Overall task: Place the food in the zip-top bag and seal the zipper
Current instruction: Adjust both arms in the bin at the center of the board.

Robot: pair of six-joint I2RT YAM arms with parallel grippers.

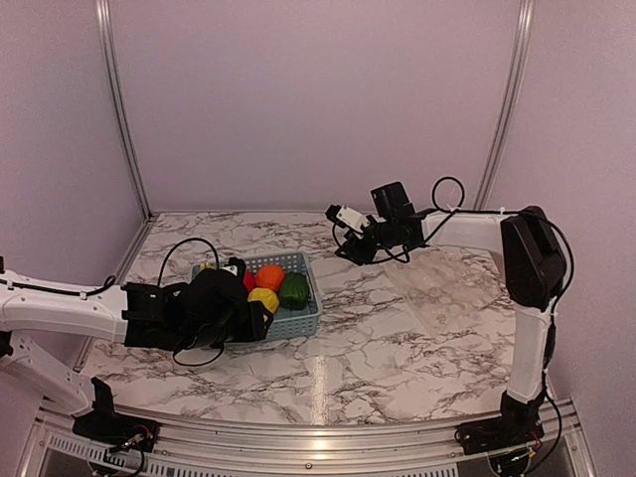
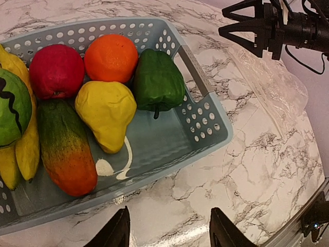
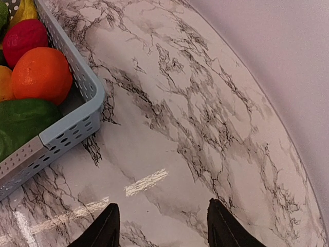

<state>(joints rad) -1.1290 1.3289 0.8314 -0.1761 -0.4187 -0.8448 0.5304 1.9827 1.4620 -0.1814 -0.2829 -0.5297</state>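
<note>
The food lies in a blue-grey mesh basket (image 1: 298, 323): a red apple (image 2: 56, 69), an orange (image 2: 110, 56), a green pepper (image 2: 158, 80), a yellow pear (image 2: 106, 110), a green-orange piece (image 2: 64, 149) and bananas (image 2: 25, 152). The clear zip-top bag (image 1: 447, 288) lies flat on the table right of the basket, and shows in the left wrist view (image 2: 270, 85). I cannot make out its zipper. My left gripper (image 2: 169, 226) is open and empty over the table at the basket's near side. My right gripper (image 3: 162, 224) is open and empty above the table beyond the basket's far right corner (image 3: 85, 116).
The marble table (image 1: 358, 348) ends in a metal rail at the front. Pale walls with metal posts close the back and sides. The right arm's elbow (image 1: 532, 258) stands over the bag's right side. The right gripper also shows in the left wrist view (image 2: 222, 21).
</note>
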